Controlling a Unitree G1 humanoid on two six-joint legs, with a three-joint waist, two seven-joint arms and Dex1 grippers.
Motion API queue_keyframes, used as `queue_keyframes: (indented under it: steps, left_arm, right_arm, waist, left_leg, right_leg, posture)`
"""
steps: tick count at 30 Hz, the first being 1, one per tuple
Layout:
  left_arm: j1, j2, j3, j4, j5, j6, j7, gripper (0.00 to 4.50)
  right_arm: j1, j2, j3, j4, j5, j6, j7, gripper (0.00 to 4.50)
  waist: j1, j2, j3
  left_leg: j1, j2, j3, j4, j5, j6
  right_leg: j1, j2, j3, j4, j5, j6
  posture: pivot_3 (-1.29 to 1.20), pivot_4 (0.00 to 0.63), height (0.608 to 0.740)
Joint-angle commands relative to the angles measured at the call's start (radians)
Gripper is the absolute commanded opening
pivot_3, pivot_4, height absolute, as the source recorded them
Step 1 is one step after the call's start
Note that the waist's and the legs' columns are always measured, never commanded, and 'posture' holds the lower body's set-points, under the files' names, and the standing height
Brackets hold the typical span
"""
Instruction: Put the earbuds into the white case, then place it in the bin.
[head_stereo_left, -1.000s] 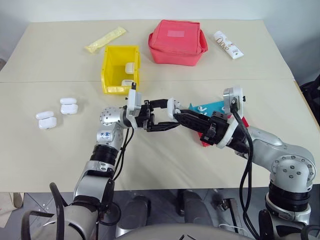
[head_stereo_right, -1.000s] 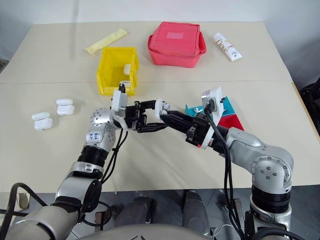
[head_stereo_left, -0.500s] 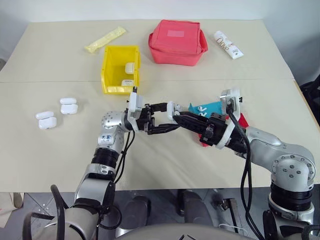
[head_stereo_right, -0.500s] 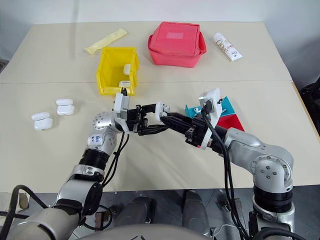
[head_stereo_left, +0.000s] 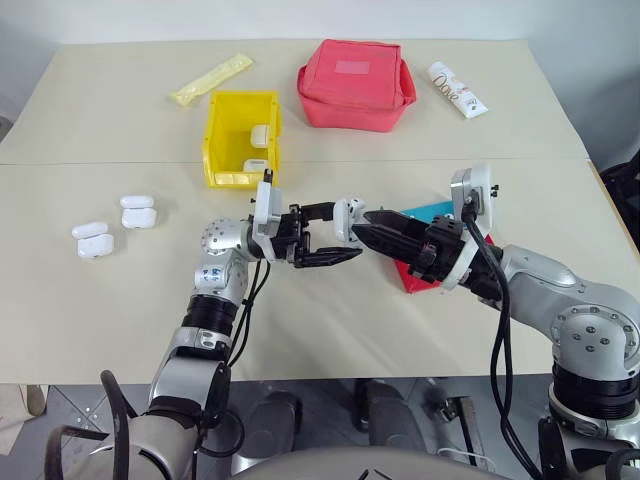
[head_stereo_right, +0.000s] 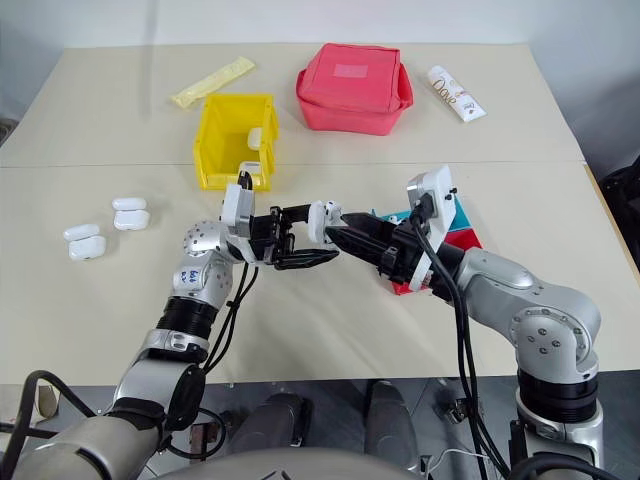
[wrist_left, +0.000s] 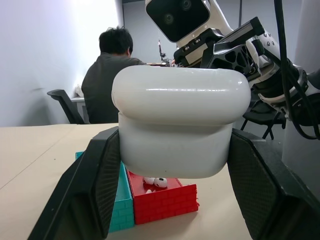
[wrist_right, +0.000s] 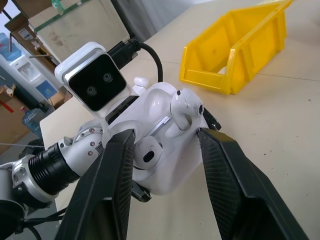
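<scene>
The white case (wrist_left: 181, 122) is clamped in the left tool (head_stereo_left: 335, 232); two earbuds (wrist_right: 186, 107) seated in it are seen between the parted right tool (wrist_right: 165, 165).

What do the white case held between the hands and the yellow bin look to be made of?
White case: seemingly hard glossy plastic; light glints on its rounded shell. The bin: apparently rigid moulded plastic with a duller sheen, thin straight walls and a lowered front lip.
</scene>
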Motion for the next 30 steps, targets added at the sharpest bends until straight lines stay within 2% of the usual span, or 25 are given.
queue_keyframes:
  steps: [1, 17, 30]
  left_arm:
    - [-0.03, -0.013, -0.002, -0.06, -0.037, -0.017, -0.022, 2.78]
    - [-0.062, 0.003, 0.02, 0.013, -0.028, -0.047, -0.036, 2.78]
    - [-0.067, 0.003, 0.019, 0.041, -0.023, -0.069, -0.044, 2.78]
  right_arm:
    - [0.011, -0.023, 0.0, -0.024, 0.015, 0.012, -0.005, 2.06]
    - [-0.012, -0.109, -0.046, -0.025, 0.05, -0.011, 0.007, 2.06]
    - [-0.032, -0.11, -0.063, -0.014, 0.068, -0.02, -0.013, 2.06]
  waist:
    - [0.0, 0.0, 0.0]
    - [0.0, 0.0, 0.0]
    - [0.001, 0.0, 0.0]
  left_leg:
    - [0.0, 0.0, 0.0, 0.0, 0.0, 0.0]
    - [0.0, 0.0, 0.0, 0.0, 0.0, 0.0]
    - [0.0, 0.0, 0.0, 0.0, 0.0, 0.0]
  right_leg:
    - [0.0, 0.0, 0.0, 0.0, 0.0, 0.0]
    - [0.0, 0.0, 0.0, -0.001, 0.0, 0.0]
    - [0.0, 0.0, 0.0, -0.001, 0.0, 0.0]
  posture:
    - [0.0, 0.15, 0.74]
    - [0.0, 0.15, 0.74]
    - [0.0, 0.15, 0.74]
